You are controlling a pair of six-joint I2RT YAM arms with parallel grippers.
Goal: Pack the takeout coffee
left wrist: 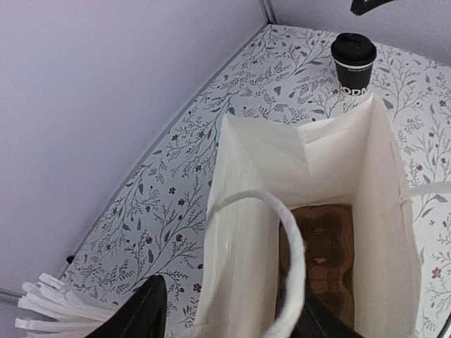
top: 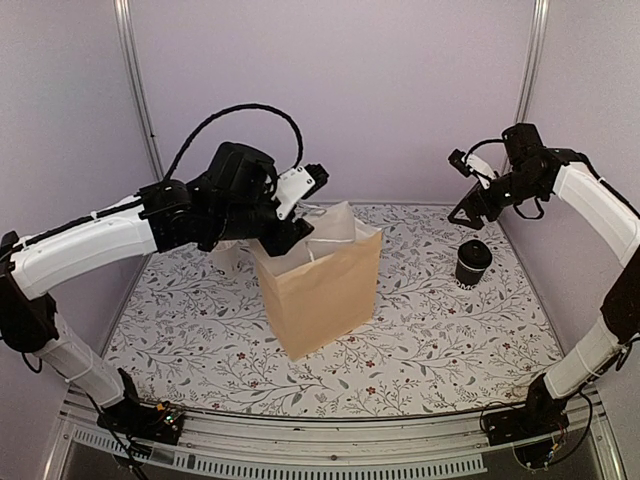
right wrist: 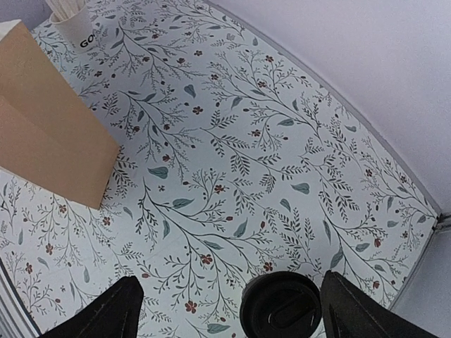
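Observation:
The takeout coffee (top: 472, 263), a black cup with its black lid on, stands on the floral tablecloth to the right of the brown paper bag (top: 318, 290). My right gripper (top: 470, 210) hovers above it, open and empty. In the right wrist view the lid (right wrist: 280, 306) lies between the fingers, nearer the right fingertip (right wrist: 356, 310). My left gripper (top: 290, 235) is at the bag's top rim. In the left wrist view its jaws (left wrist: 229, 317) are open astride the bag's near wall and white handle (left wrist: 282, 211). The cup (left wrist: 354, 63) stands beyond the bag.
A brown pulp cup carrier (left wrist: 320, 253) lies at the bottom of the open bag. A white cup of white sticks (right wrist: 70, 21) stands behind the bag at the back left; the sticks (left wrist: 56, 310) also show under my left gripper. Walls close in the table's back and sides.

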